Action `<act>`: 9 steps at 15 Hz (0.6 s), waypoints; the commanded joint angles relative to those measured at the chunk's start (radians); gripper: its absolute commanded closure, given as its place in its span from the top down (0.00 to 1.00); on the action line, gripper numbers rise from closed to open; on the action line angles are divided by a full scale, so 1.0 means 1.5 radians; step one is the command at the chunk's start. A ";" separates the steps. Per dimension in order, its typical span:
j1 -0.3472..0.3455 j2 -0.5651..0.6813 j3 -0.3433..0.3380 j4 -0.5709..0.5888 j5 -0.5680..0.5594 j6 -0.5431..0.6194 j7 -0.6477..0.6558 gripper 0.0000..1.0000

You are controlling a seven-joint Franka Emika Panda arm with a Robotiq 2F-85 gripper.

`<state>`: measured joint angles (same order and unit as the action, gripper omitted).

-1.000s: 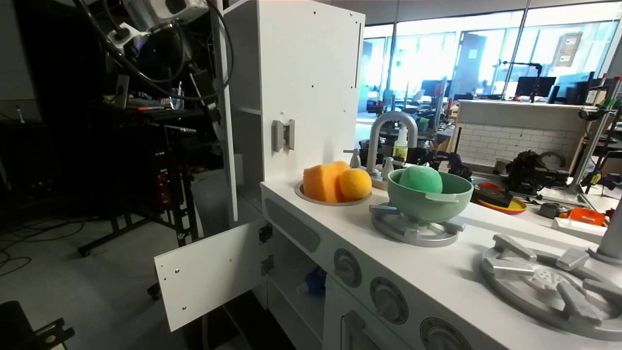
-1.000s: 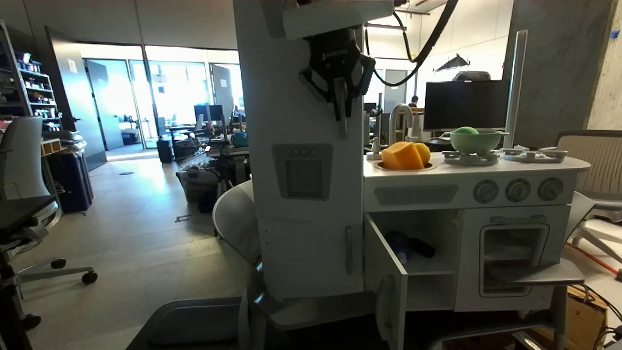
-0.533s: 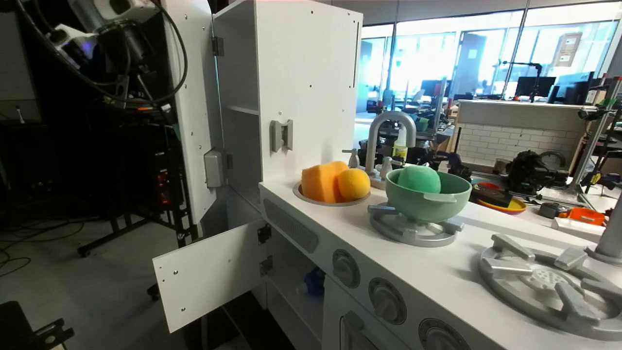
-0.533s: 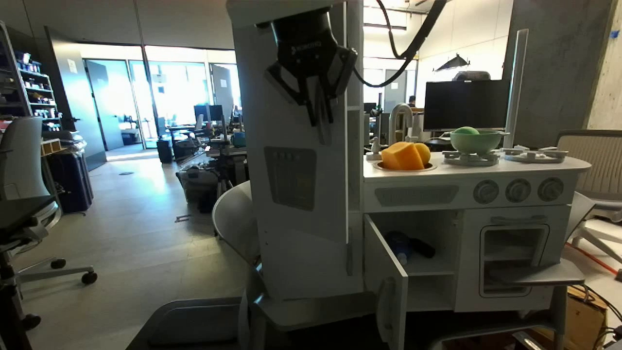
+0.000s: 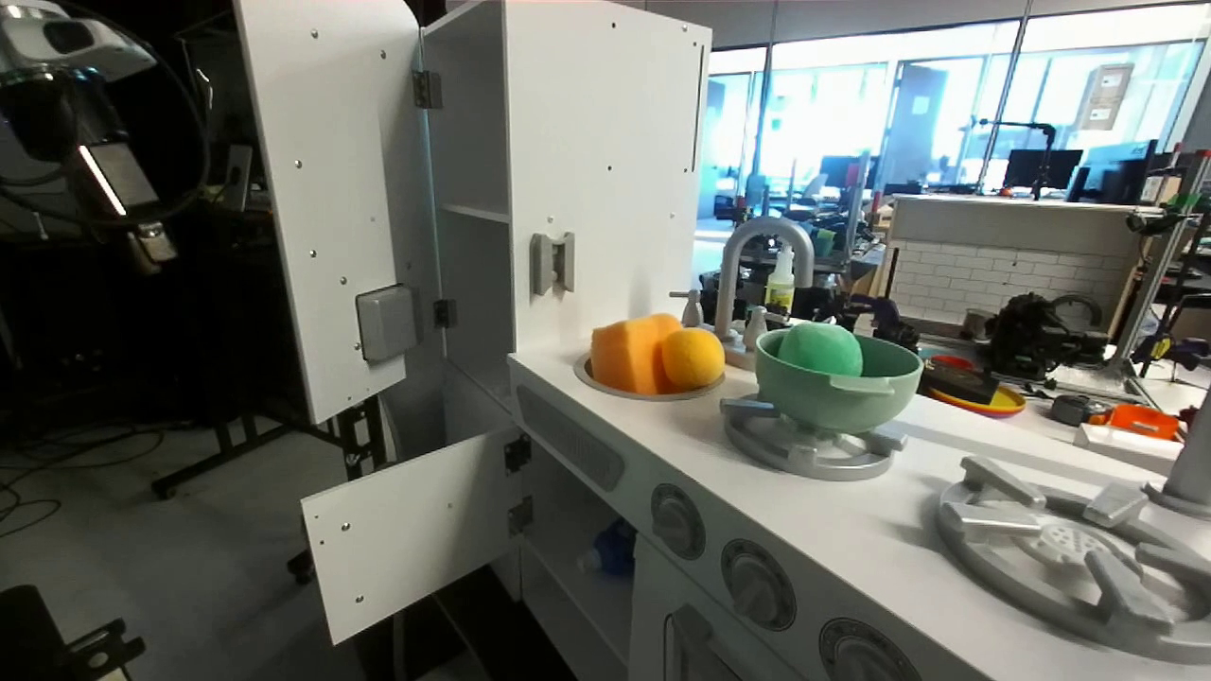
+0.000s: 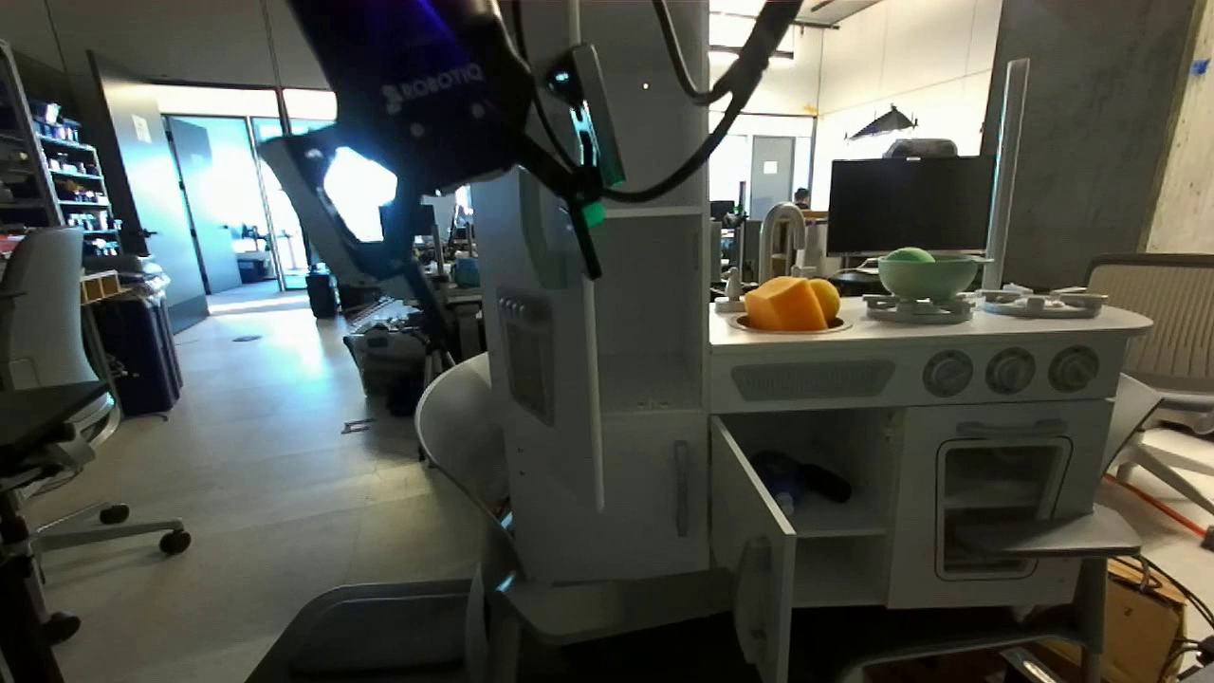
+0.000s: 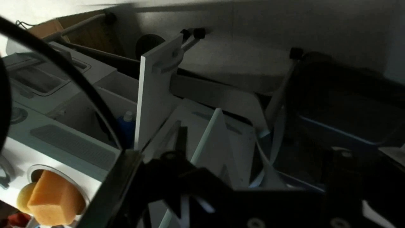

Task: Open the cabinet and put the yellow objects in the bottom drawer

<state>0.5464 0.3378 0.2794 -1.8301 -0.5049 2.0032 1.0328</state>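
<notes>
Hanging by the open tall door (image 5: 341,208), your pincer (image 6: 515,298) is spread wide. You have the yellow ball (image 5: 693,358) and orange block (image 5: 621,359) side by side in the round sink (image 5: 582,373) of the bench (image 5: 676,426); the lower cabinet door (image 5: 407,539) stands open too.

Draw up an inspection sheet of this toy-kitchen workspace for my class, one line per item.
Surface: white countertop with a round sink.
Job's things: orange block and yellowish ball, both in the sink; tall door and low door open.
Clutter: green ball in a bowl on a burner; blue bottle in the low cabinet.
Pincer: open; contact with the tall door unclear.
Cables: thick black cable loops beside the pincer.
Surroundings: monitor and chair beyond the countertop.
</notes>
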 commanded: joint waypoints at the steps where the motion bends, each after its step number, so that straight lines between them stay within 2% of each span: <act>1: 0.009 -0.052 0.031 -0.003 0.040 -0.085 -0.128 1.00; 4: -0.011 -0.143 0.046 -0.036 0.079 -0.158 -0.251 1.00; 7: -0.047 -0.222 0.031 -0.057 0.080 -0.218 -0.314 1.00; 9: -0.089 -0.268 0.016 -0.074 0.080 -0.232 -0.352 1.00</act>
<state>0.4914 0.0524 0.3268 -1.8783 -0.4063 1.6818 0.6050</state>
